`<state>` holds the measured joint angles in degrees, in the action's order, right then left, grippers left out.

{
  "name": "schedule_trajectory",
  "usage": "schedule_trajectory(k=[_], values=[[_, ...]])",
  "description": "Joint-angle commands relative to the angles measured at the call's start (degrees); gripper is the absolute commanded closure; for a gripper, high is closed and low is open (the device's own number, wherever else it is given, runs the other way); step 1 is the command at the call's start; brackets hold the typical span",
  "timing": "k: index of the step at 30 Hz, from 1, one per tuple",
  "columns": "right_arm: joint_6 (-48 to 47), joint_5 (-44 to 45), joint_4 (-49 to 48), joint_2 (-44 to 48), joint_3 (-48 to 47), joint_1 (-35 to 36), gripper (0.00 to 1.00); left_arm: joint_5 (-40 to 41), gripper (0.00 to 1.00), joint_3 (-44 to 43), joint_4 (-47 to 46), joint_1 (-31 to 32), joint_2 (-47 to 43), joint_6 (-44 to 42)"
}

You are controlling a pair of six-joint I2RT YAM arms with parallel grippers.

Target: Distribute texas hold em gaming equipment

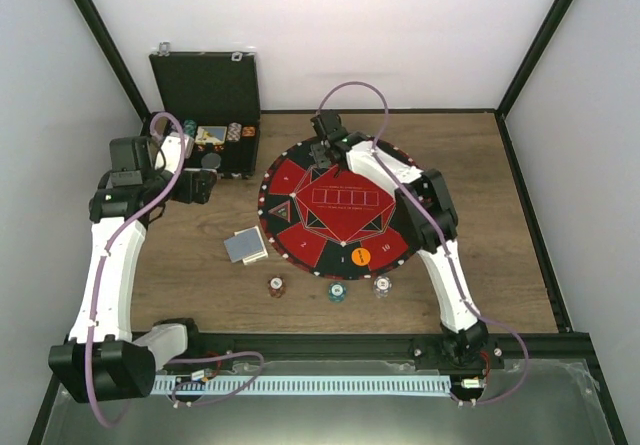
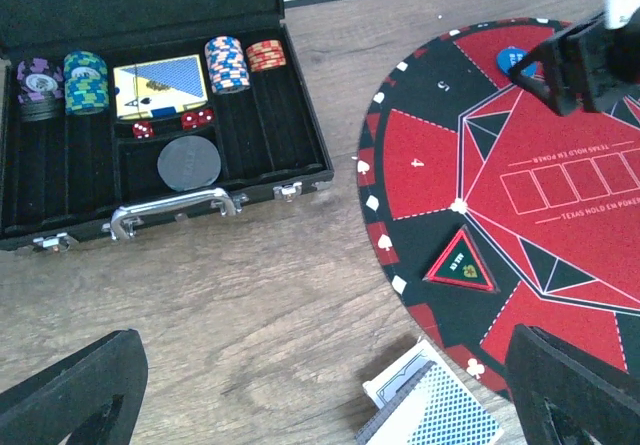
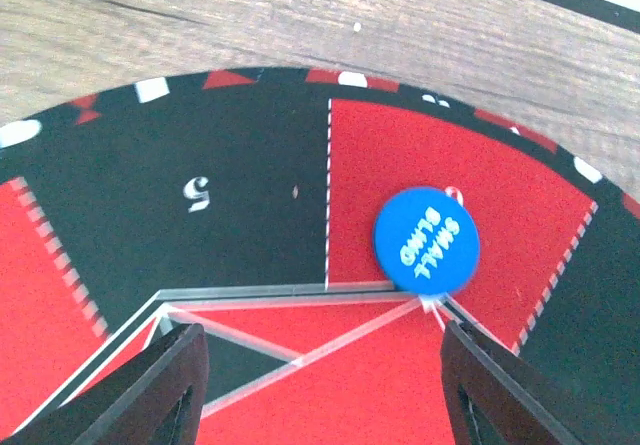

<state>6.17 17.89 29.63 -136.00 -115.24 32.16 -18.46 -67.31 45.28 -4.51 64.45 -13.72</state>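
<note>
A grey-blue-backed card deck [image 1: 245, 246] lies on the wood left of the round red-and-black poker mat [image 1: 300, 180]; it also shows in the left wrist view [image 2: 440, 415]. An orange disc [image 1: 361, 257] sits on the mat's near edge. A blue "small blind" disc [image 3: 426, 240] lies on a red sector at the mat's far side, just beyond my open, empty right gripper [image 3: 320, 395], [image 1: 322, 153]. Three striped chips [image 1: 276, 286], [image 1: 337, 291], [image 1: 382, 286] lie in front of the mat. My left gripper [image 2: 320, 405], [image 1: 200, 187] is open and empty above bare wood between case and deck.
The open black case [image 2: 220, 200] stands at the far left, holding chip stacks [image 2: 228, 63], a card deck [image 2: 160, 87], red dice [image 2: 197, 118] and a black disc [image 2: 188, 162]. A green triangular marker [image 2: 462, 261] lies on the mat's left side.
</note>
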Motion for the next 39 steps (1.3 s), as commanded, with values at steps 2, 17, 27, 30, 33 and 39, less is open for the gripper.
schedule_trajectory(k=[2,17,27,30,33,39], values=[[8.14,-6.68,1.25,15.00,13.70,1.63,0.34,-1.67,0.00,-1.96,1.55,-0.32,-1.93,0.32],[24.63,-11.21,-0.36,41.54,57.03,19.58,0.68,-3.47,0.00,-2.09,3.33,-0.36,-3.46,0.37],[28.14,-11.31,2.08,44.10,63.96,19.82,0.70,-4.04,0.00,-3.61,3.86,-0.32,-3.45,1.04],[28.10,-11.15,1.65,43.54,65.14,19.67,0.70,-4.09,0.00,-3.71,3.69,-0.27,-3.45,1.28],[28.24,-10.81,1.19,42.91,65.93,18.58,0.70,-4.13,0.00,-3.93,3.68,-0.28,-3.49,1.39],[28.32,-7.18,2.89,42.69,65.61,14.73,0.73,-3.69,0.00,-4.02,3.77,-0.32,-3.62,1.26]])
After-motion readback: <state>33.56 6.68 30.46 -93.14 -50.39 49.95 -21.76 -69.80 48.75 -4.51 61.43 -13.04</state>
